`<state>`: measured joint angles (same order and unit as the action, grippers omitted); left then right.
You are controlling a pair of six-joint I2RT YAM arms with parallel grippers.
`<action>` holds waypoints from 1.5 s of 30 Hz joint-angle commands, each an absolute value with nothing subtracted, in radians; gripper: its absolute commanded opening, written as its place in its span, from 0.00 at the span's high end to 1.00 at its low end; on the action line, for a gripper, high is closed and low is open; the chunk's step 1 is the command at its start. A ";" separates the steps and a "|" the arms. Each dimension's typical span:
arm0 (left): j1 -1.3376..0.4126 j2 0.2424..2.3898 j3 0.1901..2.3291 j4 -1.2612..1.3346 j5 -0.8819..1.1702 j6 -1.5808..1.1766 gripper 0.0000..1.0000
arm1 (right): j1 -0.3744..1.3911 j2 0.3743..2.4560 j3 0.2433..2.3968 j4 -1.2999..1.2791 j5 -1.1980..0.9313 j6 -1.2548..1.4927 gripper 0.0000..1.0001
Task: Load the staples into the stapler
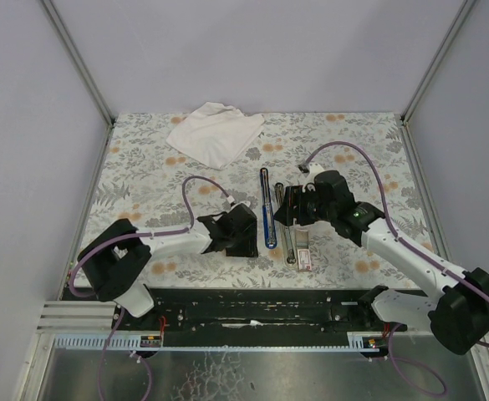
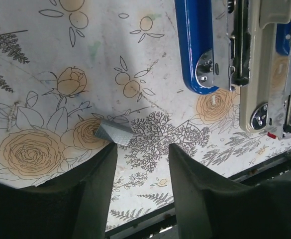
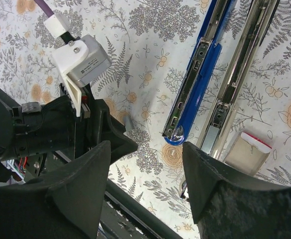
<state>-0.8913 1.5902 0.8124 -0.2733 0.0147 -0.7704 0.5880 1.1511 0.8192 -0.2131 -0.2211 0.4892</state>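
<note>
On the flower-patterned bench (image 1: 144, 167), near its middle, a blue stapler (image 1: 266, 209) lies opened out flat and long. A beige stapler (image 1: 288, 242) lies just beside it on the right, roughly parallel. The small flat box of staples (image 1: 303, 260), with a red and white edge, sits against the near end of the beige stapler, on its right side.

A short loose staple strip (image 2: 113, 133) lies on the bench to the left of the blue stapler's near end, apart from both staplers. The left end effector (image 2: 143, 152) is low over the bench with its fingers spread. The strip rests just past the tip of one finger (image 2: 103, 164), outside the gap, and nothing is between the fingers.

The right end effector (image 3: 147, 149) hangs above the two staplers, also spread and holding nothing. In its wrist view the blue stapler's rounded end and the box show beyond its fingertips.

A crumpled white cloth (image 1: 215, 134) lies toward the far edge, well apart from the rest.
</note>
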 commanded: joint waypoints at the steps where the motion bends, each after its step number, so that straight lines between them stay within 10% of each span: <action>1: -0.897 1.573 0.794 -0.263 0.023 -0.773 0.50 | 0.604 1.168 0.849 -0.195 -0.199 0.494 0.35; 9: -0.600 1.362 0.907 -0.391 0.079 -0.580 0.19 | 0.785 1.297 0.907 -0.197 -0.125 0.412 0.42; 22: -0.114 1.125 1.075 -0.363 -0.048 -0.367 0.00 | 0.988 1.643 1.068 -0.246 0.037 0.350 0.43; 45: -0.101 1.105 1.023 -0.331 -0.108 -0.304 0.00 | 1.062 1.878 1.206 -0.315 0.157 0.281 0.61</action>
<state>-0.1093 1.1168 1.0351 -0.3893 -0.0940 -0.3229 1.0489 1.8729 1.1702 -0.3061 0.1238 0.2943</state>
